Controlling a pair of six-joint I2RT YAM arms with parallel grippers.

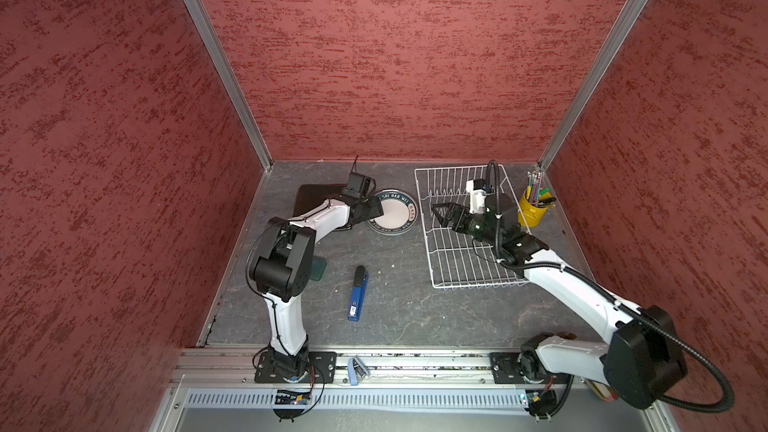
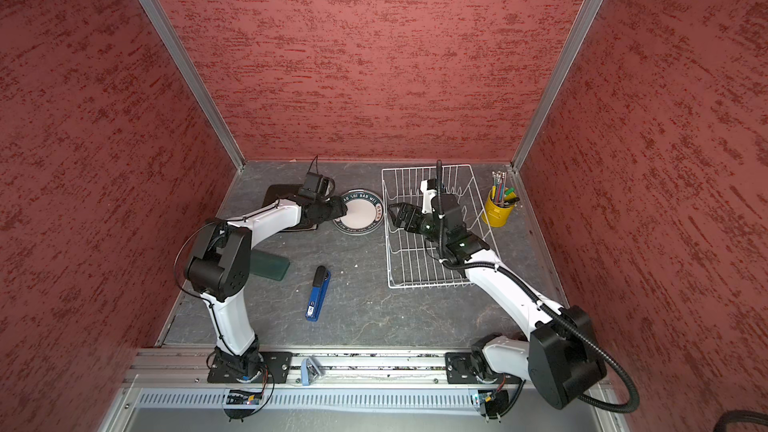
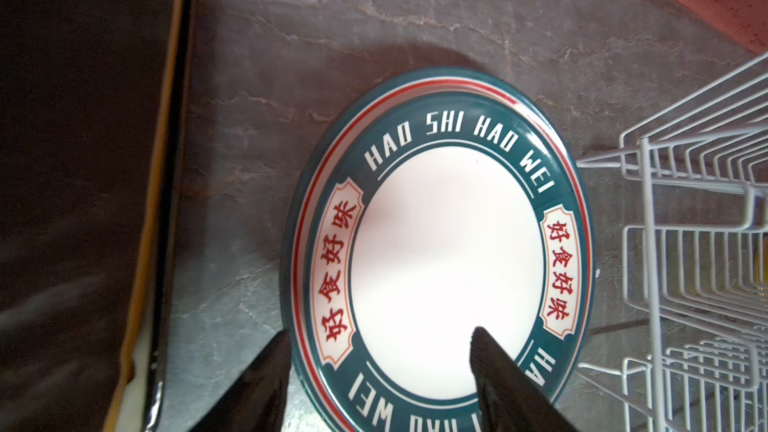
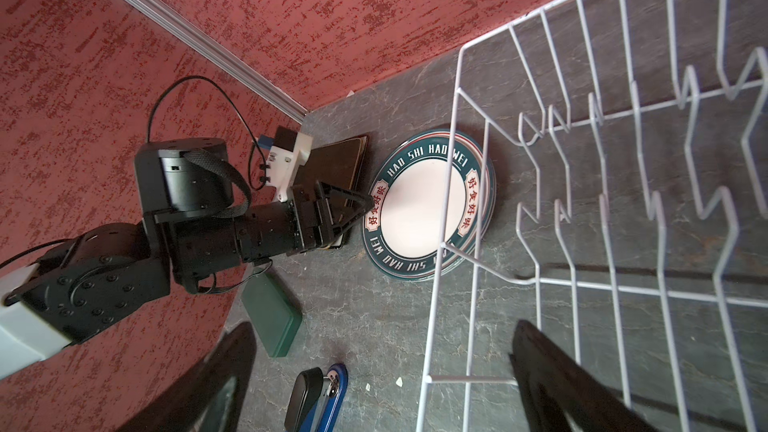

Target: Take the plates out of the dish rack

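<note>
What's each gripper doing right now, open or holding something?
Left gripper: open, fingers straddling the lettered round plate rim, not gripping it.
Right gripper: open, empty, over the dish rack edge.

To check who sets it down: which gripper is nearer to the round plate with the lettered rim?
Left. The left gripper is at the rim of the round plate, open astride it. The right gripper hangs open over the dish rack, apart from the plate.

We see square plates mostly under left arm, slab mostly behind elbow; can't count stacked round plates; stapler cut by edge.
</note>
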